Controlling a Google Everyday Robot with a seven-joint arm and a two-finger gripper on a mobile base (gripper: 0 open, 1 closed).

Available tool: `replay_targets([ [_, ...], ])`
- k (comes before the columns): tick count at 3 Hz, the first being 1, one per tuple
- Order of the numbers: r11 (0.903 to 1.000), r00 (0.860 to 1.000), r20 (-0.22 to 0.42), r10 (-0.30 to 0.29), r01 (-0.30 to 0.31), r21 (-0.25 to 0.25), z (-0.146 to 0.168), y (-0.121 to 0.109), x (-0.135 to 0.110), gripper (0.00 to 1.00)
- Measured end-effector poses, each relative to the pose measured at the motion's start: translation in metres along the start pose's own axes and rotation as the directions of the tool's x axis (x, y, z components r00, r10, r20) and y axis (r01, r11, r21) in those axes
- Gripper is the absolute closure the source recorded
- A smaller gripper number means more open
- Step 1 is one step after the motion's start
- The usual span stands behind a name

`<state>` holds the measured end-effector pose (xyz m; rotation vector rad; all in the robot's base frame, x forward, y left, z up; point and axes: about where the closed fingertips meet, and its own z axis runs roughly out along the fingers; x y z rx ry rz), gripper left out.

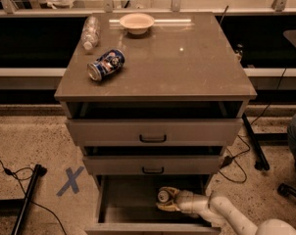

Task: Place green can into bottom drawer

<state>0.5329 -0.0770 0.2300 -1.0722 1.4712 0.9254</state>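
Observation:
The bottom drawer [128, 202] of the grey cabinet stands pulled out, with its plain floor showing. My gripper [166, 199] is inside it, right of the middle, reaching in from the lower right on a white arm [226, 213]. It is opening around the green can [162, 196], which is upright. I see the can's silver top; the fingers hide most of its body. The can is low in the drawer, and I cannot tell whether it touches the floor.
On the cabinet top lie a blue-and-white can [100, 66] on its side, a plastic bottle [90, 32] and a pale bowl [136, 22]. The two upper drawers are slightly open. A blue X [69, 181] and a black pole [28, 199] are on the floor at left, a chair base [290, 190] at right.

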Motion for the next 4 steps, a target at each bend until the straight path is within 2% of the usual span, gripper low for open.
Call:
replay_targets([
  [2, 1.0, 1.0, 0.004, 0.002, -0.002, -0.006, 0.0042, 0.002, -0.0008, 0.26],
  [3, 0.9999, 1.0, 0.006, 0.004, -0.004, -0.011, 0.0075, 0.0037, -0.0012, 0.0],
  [4, 0.9999, 1.0, 0.006, 0.004, -0.004, -0.011, 0.0075, 0.0037, -0.0012, 0.0],
])
